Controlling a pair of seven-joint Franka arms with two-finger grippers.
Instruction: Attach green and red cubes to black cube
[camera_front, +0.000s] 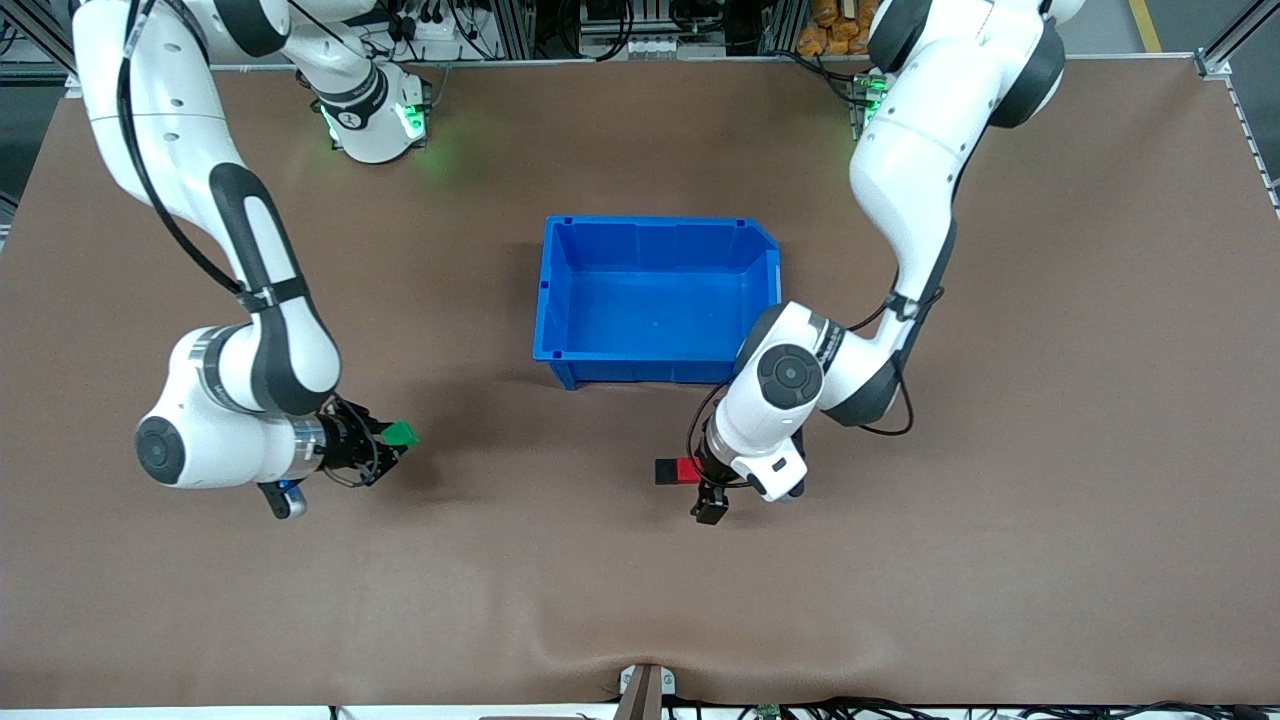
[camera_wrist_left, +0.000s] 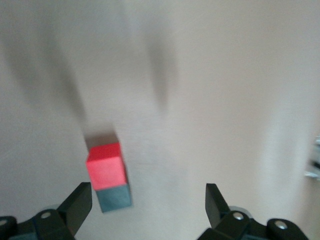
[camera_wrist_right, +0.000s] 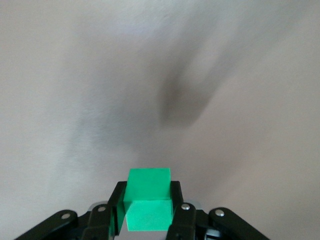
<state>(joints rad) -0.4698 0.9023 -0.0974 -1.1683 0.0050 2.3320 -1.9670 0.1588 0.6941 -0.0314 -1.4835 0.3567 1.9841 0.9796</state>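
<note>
**Red cube set against black cube; green cube held aloft**

The red cube (camera_front: 687, 470) is seen on the brown table (camera_front: 1050, 500), touching the black cube (camera_front: 665, 471) face to face. The pair lies nearer to the front camera than the blue bin (camera_front: 655, 235), with the black cube toward the right arm's end of the table. In the left wrist view the red cube (camera_wrist_left: 105, 166) and the black cube (camera_wrist_left: 114, 197) are shown joined in a short row.

The left gripper (camera_front: 709, 495) is positioned well above the table beside the red cube, its jaws spread wide and nothing held between them. Its fingers (camera_wrist_left: 76, 204) are seen well apart, and the cubes are not touched by them.

The green cube (camera_front: 401, 433) is clamped between the closed fingers of the right gripper (camera_front: 392, 440), over bare table toward the right arm's end, well apart from the other two cubes. In the right wrist view the green cube (camera_wrist_right: 147, 205) is seen pinched by the fingers (camera_wrist_right: 174, 210) on two of its sides.
</note>
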